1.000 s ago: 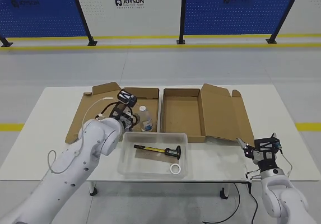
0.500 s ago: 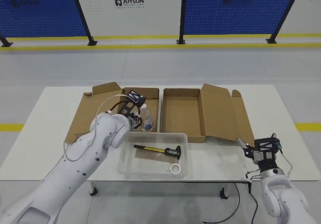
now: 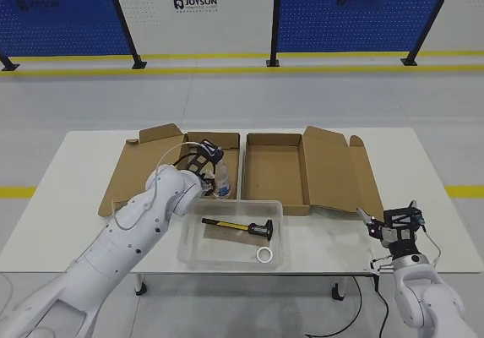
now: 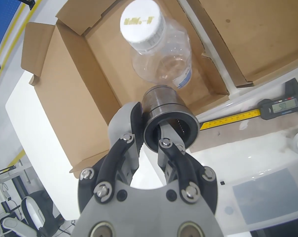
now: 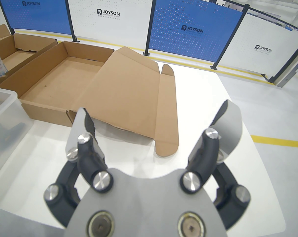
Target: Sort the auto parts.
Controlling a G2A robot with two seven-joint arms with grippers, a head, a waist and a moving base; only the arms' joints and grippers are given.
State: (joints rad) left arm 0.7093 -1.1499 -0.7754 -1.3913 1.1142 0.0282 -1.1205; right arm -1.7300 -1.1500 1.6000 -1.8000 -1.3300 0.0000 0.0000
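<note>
White tabletop (image 3: 56,194) is set before blue and white partition panels, and two shallow cardboard boxes are laid open on it side by side, their lids folded outward so that parts can be dropped in from above. A clear bottle (image 4: 161,57) with a white cap is stood upright in the left box (image 3: 132,169), near its inner corner. A clear plastic bin (image 3: 195,249) is placed just in front of the boxes as the supply point; a caliper (image 3: 240,226) and a white ring (image 3: 264,254) are seen in it.

A dark metal bearing sleeve (image 4: 170,114) is held in the left gripper (image 4: 150,122), which is clenched on it: the sleeve's wall appears to be pinched between one finger outside and one finger pushed into the bore, a hold judged well suited to a smooth round part that would otherwise roll. The sleeve is carried in the air over the left box, close beside the bottle; whether the two touch cannot be told. A drop into that box is judged to be the step in hand, and care is called for so that the bottle is not knocked over.

The right gripper (image 5: 155,110) is parked with its fingers spread wide and nothing between them, over the near right part of the tabletop, beside the lid of the right box (image 3: 274,173), where it is kept out of the other arm's way.
</note>
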